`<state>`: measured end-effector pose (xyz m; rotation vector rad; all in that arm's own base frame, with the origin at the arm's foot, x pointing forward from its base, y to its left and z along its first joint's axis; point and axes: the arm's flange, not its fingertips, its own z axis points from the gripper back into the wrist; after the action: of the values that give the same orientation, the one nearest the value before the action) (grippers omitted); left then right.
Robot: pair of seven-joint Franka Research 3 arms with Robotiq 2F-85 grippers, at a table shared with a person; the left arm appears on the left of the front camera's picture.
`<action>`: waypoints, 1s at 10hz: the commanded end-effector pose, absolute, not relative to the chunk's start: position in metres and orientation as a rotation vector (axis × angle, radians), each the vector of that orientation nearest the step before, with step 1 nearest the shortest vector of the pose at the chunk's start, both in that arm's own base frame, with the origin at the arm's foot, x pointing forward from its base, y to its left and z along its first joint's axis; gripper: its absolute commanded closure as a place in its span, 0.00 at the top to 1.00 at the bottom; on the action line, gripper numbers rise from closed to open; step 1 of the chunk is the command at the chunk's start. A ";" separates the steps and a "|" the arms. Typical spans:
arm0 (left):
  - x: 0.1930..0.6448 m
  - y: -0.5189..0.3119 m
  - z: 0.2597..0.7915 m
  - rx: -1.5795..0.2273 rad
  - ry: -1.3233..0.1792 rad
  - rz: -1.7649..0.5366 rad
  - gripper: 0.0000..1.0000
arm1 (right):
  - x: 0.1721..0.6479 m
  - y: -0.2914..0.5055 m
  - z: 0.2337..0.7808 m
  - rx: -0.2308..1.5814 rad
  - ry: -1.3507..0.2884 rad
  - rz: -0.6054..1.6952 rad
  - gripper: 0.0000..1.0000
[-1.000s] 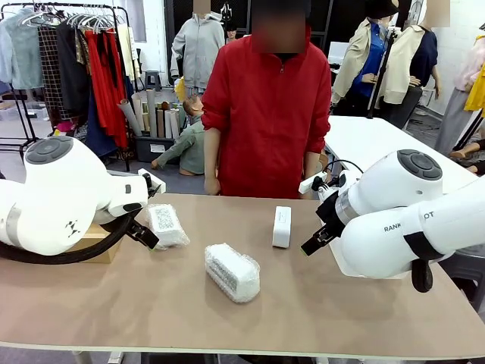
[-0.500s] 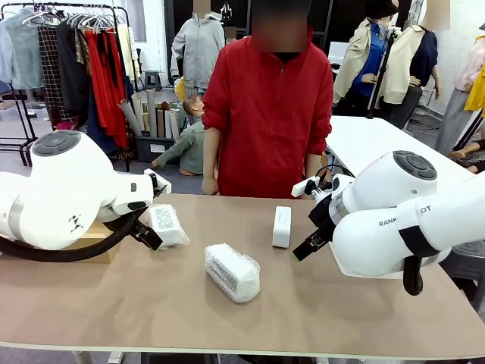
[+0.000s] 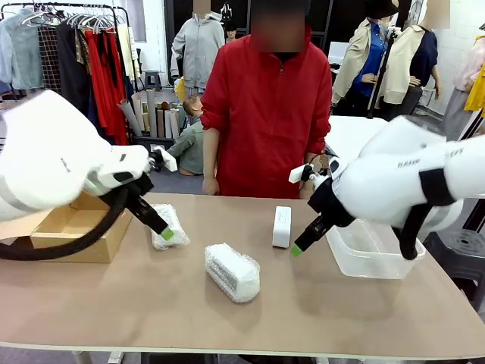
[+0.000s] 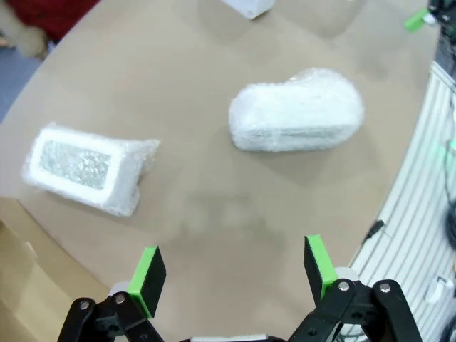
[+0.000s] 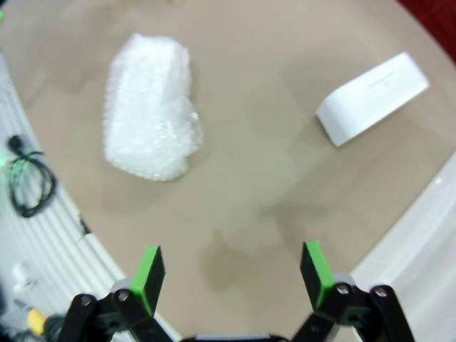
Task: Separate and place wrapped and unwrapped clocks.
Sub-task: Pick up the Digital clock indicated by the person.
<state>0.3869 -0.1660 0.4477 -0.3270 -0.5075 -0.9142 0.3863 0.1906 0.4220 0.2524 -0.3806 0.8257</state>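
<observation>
Two bubble-wrapped clocks lie on the table, one near the left [image 3: 173, 226] [image 4: 85, 167] and one in the middle [image 3: 232, 271] [image 4: 296, 112] [image 5: 149, 107]. The bare white clock [image 3: 281, 226] [image 5: 372, 96] stands on edge right of centre, in front of the person. My left gripper [image 3: 165, 233] [image 4: 231, 267] hangs open high above bare table on the near side of the left wrapped clock, holding nothing. My right gripper [image 3: 295, 249] [image 5: 231, 269] is open and empty too, a short way to the right of the bare clock and above the table.
An open brown cardboard box [image 3: 72, 227] sits at the table's left edge. A clear plastic tub [image 3: 371, 249] [image 5: 420, 235] stands at the right, under my right arm. The person in red stands at the far side, hands near the table edge.
Both arms have lifted and swung, uncovering the cardboard box and the clear tub. Each gripper's fingertips now point lower toward the table. The clocks have not moved.
</observation>
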 end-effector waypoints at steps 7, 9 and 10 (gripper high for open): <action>0.438 -0.105 0.470 -0.346 -0.593 -1.183 1.00 | 0.447 0.140 0.465 0.435 -0.652 1.056 1.00; 0.417 -0.116 0.483 -0.327 -0.570 -1.203 1.00 | 0.435 0.143 0.476 0.399 -0.601 1.032 1.00; 0.417 -0.116 0.483 -0.327 -0.570 -1.203 1.00 | 0.435 0.143 0.476 0.399 -0.601 1.032 1.00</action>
<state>0.4221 -0.1156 0.4792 -0.3066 -0.5641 -1.2124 0.4386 0.1393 0.4712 0.3974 -0.6073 1.0226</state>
